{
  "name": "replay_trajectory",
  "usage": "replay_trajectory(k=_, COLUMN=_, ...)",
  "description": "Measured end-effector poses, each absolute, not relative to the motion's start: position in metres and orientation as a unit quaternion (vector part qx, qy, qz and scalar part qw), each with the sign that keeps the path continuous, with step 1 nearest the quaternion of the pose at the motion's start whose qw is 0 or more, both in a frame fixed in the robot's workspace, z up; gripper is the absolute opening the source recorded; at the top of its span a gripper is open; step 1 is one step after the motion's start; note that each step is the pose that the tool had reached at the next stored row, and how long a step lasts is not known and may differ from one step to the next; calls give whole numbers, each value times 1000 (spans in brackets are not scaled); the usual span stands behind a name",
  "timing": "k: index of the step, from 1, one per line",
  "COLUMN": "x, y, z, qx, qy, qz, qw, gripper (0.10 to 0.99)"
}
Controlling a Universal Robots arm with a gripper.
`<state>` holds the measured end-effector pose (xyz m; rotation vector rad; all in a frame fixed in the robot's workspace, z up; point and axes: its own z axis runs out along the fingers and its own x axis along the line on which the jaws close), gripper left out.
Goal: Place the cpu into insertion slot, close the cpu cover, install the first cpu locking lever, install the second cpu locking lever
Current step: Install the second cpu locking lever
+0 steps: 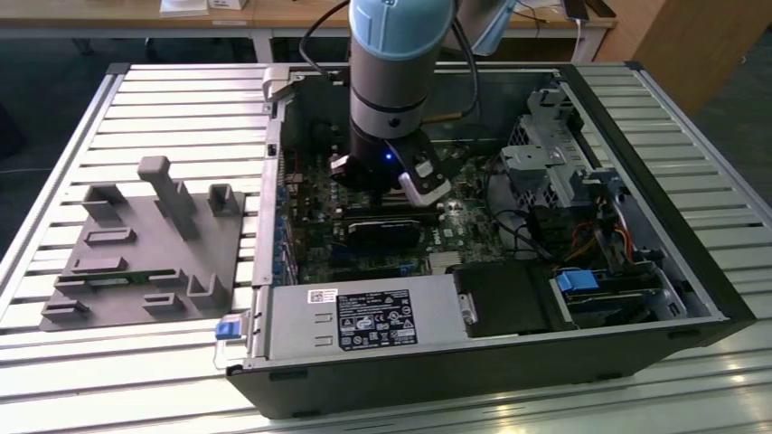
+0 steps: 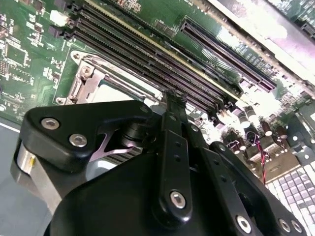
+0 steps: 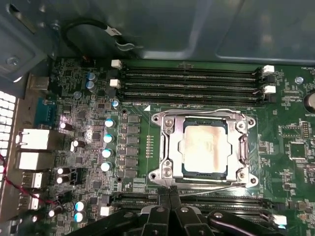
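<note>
Because the gripper has its fingertips pressed together on nothing and sits just beside one edge of the socket, it seems to be working at the thin wire lever along that side. Beyond it, the cpu lies flat in the insertion slot with the cover down around it. The chip looks light, stiff and fragile, best taken by its edges; the lever is springy, best pushed near its free end.
</note>
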<state>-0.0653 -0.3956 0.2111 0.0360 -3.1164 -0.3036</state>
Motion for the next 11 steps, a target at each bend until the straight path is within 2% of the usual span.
replay_trajectory(k=11, x=-69, y=-396, z=201, qx=11, qy=-994, qz=-104, qw=5, gripper=106)
